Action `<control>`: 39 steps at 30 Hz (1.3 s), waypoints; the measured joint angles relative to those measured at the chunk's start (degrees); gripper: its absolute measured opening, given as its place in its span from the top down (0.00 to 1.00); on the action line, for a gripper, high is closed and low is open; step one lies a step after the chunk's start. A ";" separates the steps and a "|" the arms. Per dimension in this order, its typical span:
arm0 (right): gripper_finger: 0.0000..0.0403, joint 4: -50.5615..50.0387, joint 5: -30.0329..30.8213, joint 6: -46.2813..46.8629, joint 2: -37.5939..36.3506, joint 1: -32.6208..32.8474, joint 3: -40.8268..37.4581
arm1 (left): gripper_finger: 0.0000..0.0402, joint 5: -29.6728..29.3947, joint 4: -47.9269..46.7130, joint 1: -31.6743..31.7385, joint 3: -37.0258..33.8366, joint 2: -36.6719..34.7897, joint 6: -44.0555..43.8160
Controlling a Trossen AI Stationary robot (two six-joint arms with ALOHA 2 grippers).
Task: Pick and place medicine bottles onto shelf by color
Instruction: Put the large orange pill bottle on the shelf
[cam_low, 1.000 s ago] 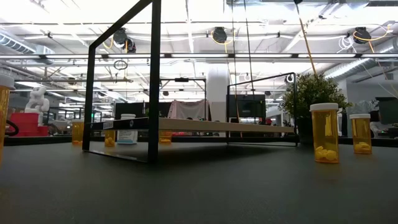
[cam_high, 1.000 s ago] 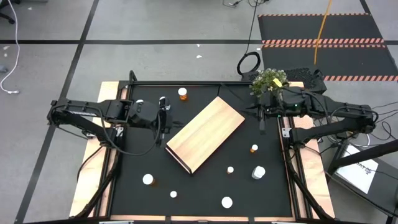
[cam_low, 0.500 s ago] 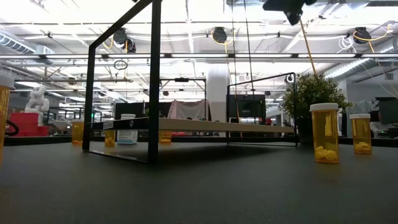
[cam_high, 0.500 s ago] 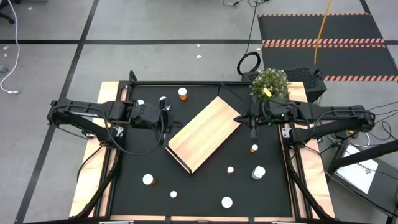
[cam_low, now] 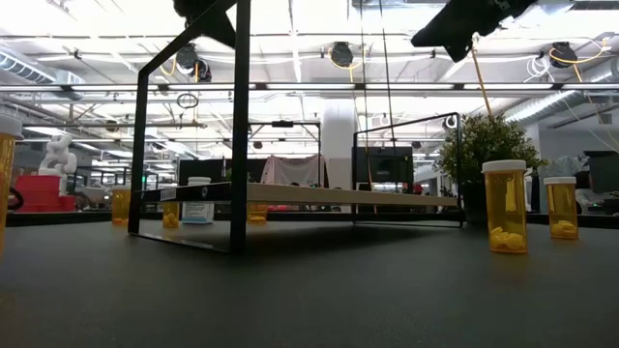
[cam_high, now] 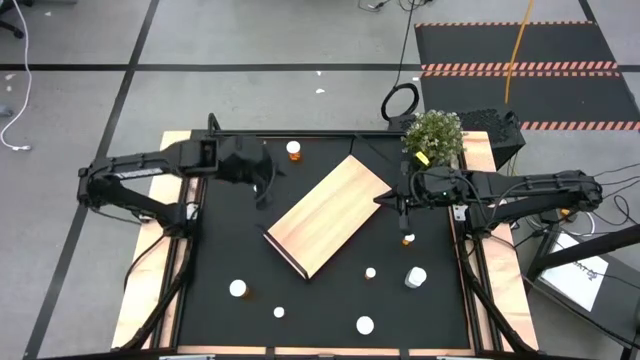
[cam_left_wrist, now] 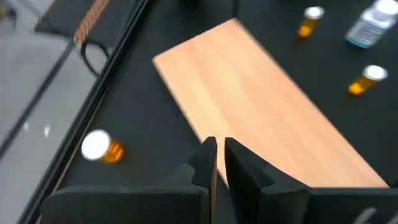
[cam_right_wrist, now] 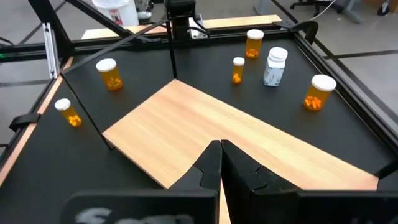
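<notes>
Across the middle of the high view the shelf (cam_high: pixel 328 213) lies diagonally on the black surface (cam_high: pixel 225 245), its thin dark lip at the lower-left short end. Medicine bottles stand scattered around it, none on the board: an orange one (cam_high: pixel 294 150) near the top edge of the mat, one (cam_high: pixel 407 239) right of the shelf, a white bottle (cam_high: pixel 415 277) and a small one (cam_high: pixel 370 272) lower right, and three more (cam_high: pixel 238 289) (cam_high: pixel 279 312) (cam_high: pixel 365 325) along the bottom.

Left of the shelf's upper end, the left end effector (cam_high: pixel 264 183) hangs over more bottles, its fingers (cam_left_wrist: pixel 205 163) pressed nearly together around nothing. At the shelf's right corner, the right end effector (cam_high: pixel 402 206) sits just above the orange bottle there, its fingers (cam_right_wrist: pixel 210 163) likewise closed and empty.

A potted plant (cam_high: pixel 433 133) crowds the upper right corner of the surface, close behind the right arm. A black frame rail (cam_high: pixel 330 134) borders the mat on all sides. Open mat is widest at lower left and between the shelf and the right-hand bottles.

From the low view the board shows only as a thin edge (cam_low: pixel 319 194) raised on black legs, with two orange bottles (cam_low: pixel 506 206) (cam_low: pixel 562 207) at right and one cut off at the left edge (cam_low: pixel 8 174); both arms are cropped at the top of that frame.
</notes>
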 joint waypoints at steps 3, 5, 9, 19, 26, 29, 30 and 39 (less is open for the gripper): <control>1.00 0.43 -0.02 -0.90 -0.02 0.00 0.00 | 0.90 1.43 -2.32 5.08 0.39 1.13 -0.80; 1.00 0.76 -0.02 -1.56 0.00 0.00 0.00 | 0.86 1.49 -3.61 8.07 0.60 1.68 -0.25; 1.00 1.75 -0.02 -2.84 0.00 0.00 0.00 | 0.72 1.36 -7.21 13.28 0.58 4.34 -3.22; 1.00 1.72 -0.02 -4.71 0.00 0.00 0.00 | 0.42 -1.67 -8.64 16.99 0.51 9.73 -5.94; 1.00 1.68 -0.04 -5.73 0.00 0.00 0.00 | 0.39 -4.15 -8.79 17.28 0.51 9.71 -12.73; 1.00 1.68 -0.02 -6.04 0.00 0.00 0.00 | 0.39 -4.29 -10.24 17.73 0.51 9.71 -14.64; 1.00 1.68 -0.02 -6.04 0.00 0.00 0.00 | 0.39 -4.57 -10.64 17.89 0.48 9.71 -15.08; 1.00 1.66 -0.02 -6.04 0.00 0.00 0.00 | 0.39 -4.95 -20.27 17.84 -0.19 9.73 -15.78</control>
